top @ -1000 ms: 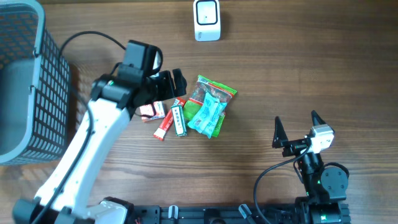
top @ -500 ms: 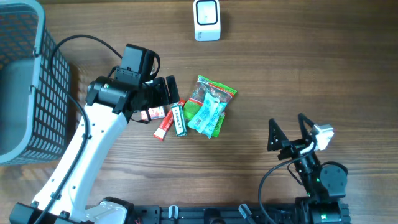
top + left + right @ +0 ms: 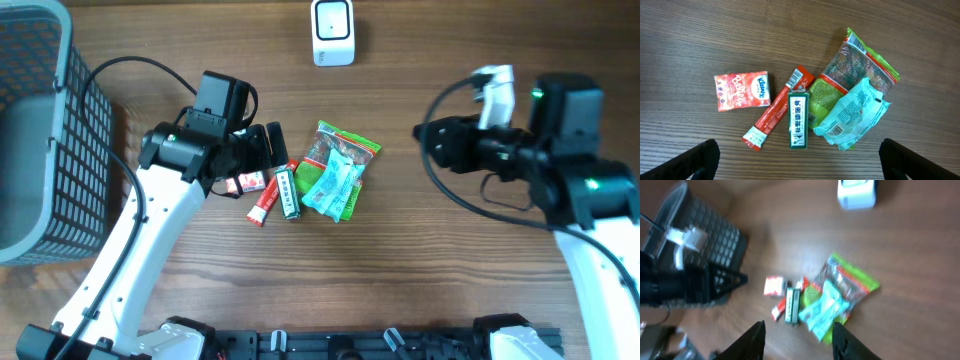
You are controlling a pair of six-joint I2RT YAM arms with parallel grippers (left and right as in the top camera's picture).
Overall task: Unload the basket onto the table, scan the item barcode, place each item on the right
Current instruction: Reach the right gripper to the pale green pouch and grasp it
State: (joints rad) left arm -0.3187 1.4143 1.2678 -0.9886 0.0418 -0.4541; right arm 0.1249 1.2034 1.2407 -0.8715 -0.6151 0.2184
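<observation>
I am judging this job as barely begun: no item is lifted, and nothing is facing the white scanner (image 3: 332,32) at the far edge of the bench (image 3: 470,70). My left end effector (image 3: 799,159) is hovering over the goods with its jaws spread wide and gripping nothing. My right end effector (image 3: 799,339) is hanging off to the side, fingers apart and empty. The red tissue pack (image 3: 742,91), red stick sachet (image 3: 777,107), slim green box (image 3: 798,120), green snack bag (image 3: 860,62) and mint packet (image 3: 855,115) are all lying together mid-bench. Picking one and showing its barcode is all remaining. The grey basket (image 3: 85,160) is standing at my left, and I am seeing nothing in the part that shows.
</observation>
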